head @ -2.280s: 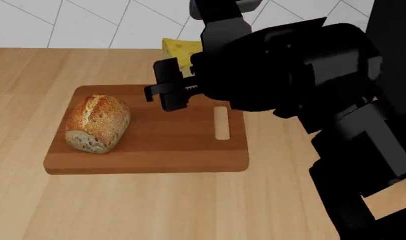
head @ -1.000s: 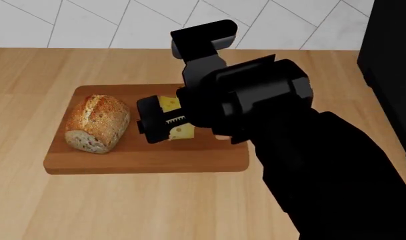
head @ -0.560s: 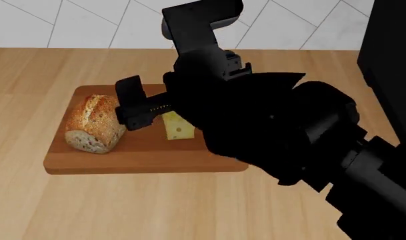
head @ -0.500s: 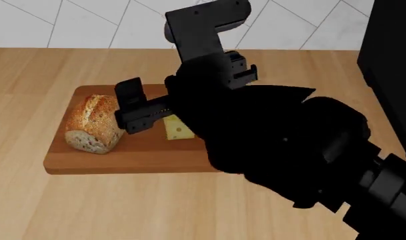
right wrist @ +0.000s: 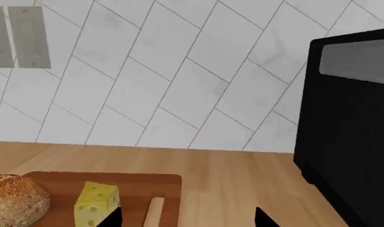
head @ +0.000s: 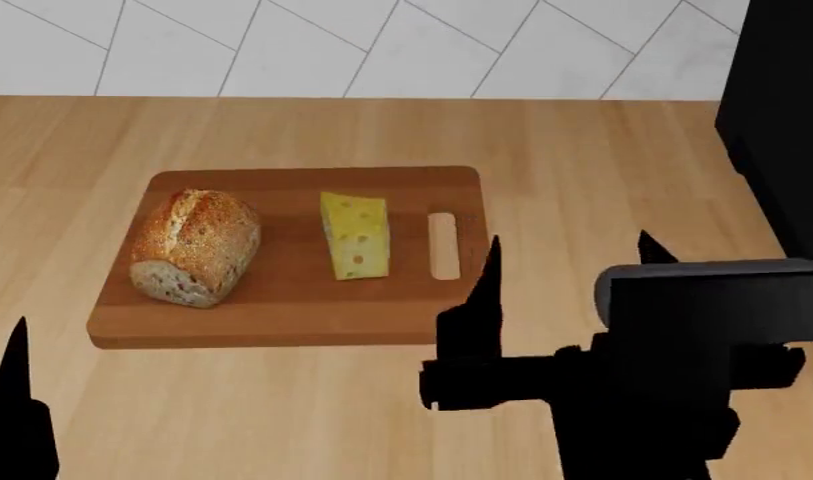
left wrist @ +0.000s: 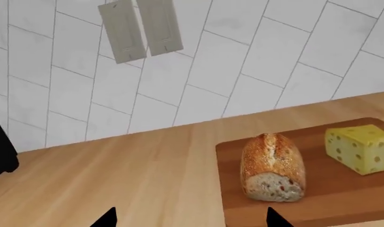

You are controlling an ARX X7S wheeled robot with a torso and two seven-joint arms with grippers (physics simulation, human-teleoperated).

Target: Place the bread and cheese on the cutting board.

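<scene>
The bread (head: pixel 194 246) and the cheese (head: pixel 355 235) both lie on the cutting board (head: pixel 293 300), apart from each other, the cheese between the loaf and the slot handle. The right gripper (head: pixel 566 262) hangs empty near the board's handle end, jaws spread, nothing between them. The left gripper (left wrist: pixel 188 218) is also spread and empty, clear of the board.

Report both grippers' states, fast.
Left gripper: open, holding nothing.
Right gripper: open, holding nothing.
</scene>
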